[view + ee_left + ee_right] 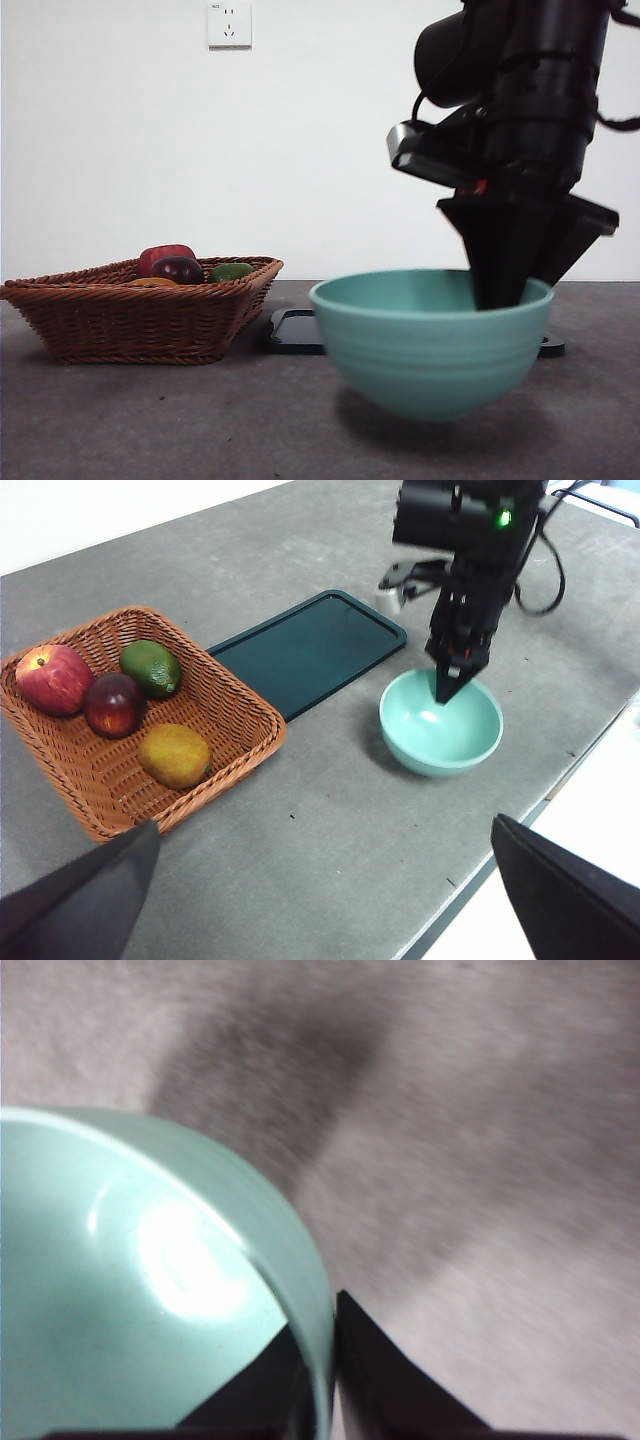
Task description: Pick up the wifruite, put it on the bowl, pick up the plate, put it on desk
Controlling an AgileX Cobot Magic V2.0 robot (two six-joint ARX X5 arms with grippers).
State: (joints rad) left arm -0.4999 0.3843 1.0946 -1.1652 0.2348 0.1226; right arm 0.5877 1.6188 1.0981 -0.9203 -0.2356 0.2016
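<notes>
Pinching the rim of the mint-green bowl (150, 1290), your right gripper (318, 1360) has one jaw inside the wall and one outside, nearly shut on it; in the front view the bowl hangs just above the desk (120, 420), in front of the black plate (305, 650). The wifruite (174, 755) sits in the wicker basket (225, 695), beyond the plate from the bowl. Your left gripper (320, 880) waits with jaws wide, empty. Judged from this, set the bowl down, release, then fetch the wifruite.

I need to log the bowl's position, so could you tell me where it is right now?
In the front view the bowl is lifted off the desk, its rim pinched by the right claw, just in front of the plate.
</notes>
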